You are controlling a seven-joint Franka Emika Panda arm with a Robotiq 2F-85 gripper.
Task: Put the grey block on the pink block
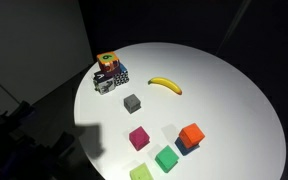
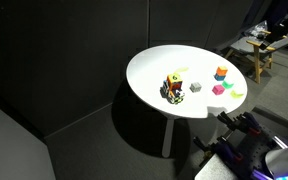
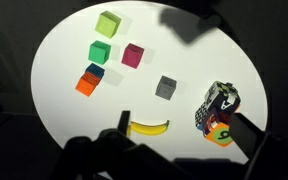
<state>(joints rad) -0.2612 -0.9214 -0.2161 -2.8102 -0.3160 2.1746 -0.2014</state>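
The grey block point(image 3: 166, 87) lies alone near the middle of the round white table, also seen in both exterior views point(image 1: 132, 102) point(image 2: 195, 87). The pink block point(image 3: 133, 54) sits a short way from it, with nothing on top point(image 1: 138, 137) point(image 2: 218, 89). My gripper point(image 3: 174, 142) shows in the wrist view, as dark fingers point(image 3: 249, 130) at the bottom edge. It hangs high above the table's edge, open and empty, well apart from both blocks.
A banana point(image 3: 149, 127) point(image 1: 165, 85) and a patterned cube with an orange top point(image 3: 219, 108) point(image 1: 109, 72) lie near the grey block. Past the pink block are a green cube point(image 3: 100, 51), a light-green cube point(image 3: 108, 23) and an orange-red cube point(image 3: 87, 84) on top of a blue one point(image 3: 93, 71). All around the table point(image 1: 234, 100) is dark.
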